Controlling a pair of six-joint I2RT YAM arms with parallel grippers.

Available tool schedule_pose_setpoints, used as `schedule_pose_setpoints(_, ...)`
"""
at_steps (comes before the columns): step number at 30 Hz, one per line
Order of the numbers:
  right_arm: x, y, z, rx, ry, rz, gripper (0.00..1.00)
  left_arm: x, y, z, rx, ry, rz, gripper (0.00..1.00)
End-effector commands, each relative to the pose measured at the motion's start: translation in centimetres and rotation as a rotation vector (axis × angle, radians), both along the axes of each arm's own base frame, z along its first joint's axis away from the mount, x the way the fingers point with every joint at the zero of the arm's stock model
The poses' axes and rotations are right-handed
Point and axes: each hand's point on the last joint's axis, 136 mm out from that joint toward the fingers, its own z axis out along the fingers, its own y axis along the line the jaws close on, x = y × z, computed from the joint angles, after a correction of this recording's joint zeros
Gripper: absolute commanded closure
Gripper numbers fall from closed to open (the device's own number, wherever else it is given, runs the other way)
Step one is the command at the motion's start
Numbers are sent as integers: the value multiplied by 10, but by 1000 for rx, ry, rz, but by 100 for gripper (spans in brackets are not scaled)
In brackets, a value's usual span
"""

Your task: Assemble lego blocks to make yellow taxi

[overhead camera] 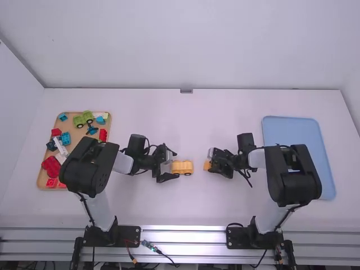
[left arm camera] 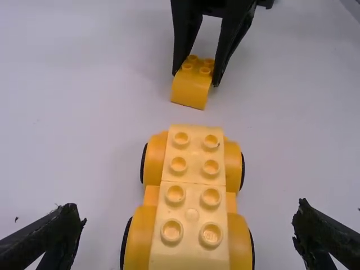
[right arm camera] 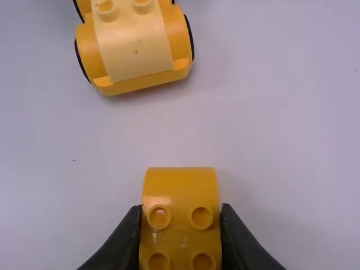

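Observation:
My left gripper (overhead camera: 168, 165) stands open at the left end of the wheeled yellow taxi body (overhead camera: 181, 167). In the left wrist view the fingers of my left gripper (left arm camera: 188, 218) are spread wide, one on each side of the taxi body (left arm camera: 192, 191), which has pale yellow studded blocks on top. Right of the car, my right gripper (overhead camera: 209, 163) is shut on an orange-yellow block (overhead camera: 207, 166). In the right wrist view my right gripper (right arm camera: 181, 211) pinches this curved, studded block (right arm camera: 180, 188) by its sides, a gap apart from the taxi body (right arm camera: 135, 50).
A tan tray (overhead camera: 42, 178) at the far left holds several red, blue, green and white pieces. On the right lies a blue tray (overhead camera: 289, 129), partly behind the right arm. A wall (overhead camera: 185, 45) rises behind the table's back edge.

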Motion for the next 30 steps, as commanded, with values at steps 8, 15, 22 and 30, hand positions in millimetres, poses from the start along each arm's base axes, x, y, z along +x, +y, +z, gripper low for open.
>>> schedule_pose_setpoints(8,4,30,34,137,-13,131,88,-3,-3,-18,14,1,-36,1)
schedule_pose_setpoints(15,8,40,56,235,-3,147,87,-2,-18,-25,41,-4,-68,1)
schedule_pose_setpoints(22,-1,54,65,295,-14,205,87,0,-31,-35,121,-36,-55,1)
schedule_pose_setpoints(30,-13,77,67,302,-23,279,91,2,-29,-37,138,-38,-35,19)
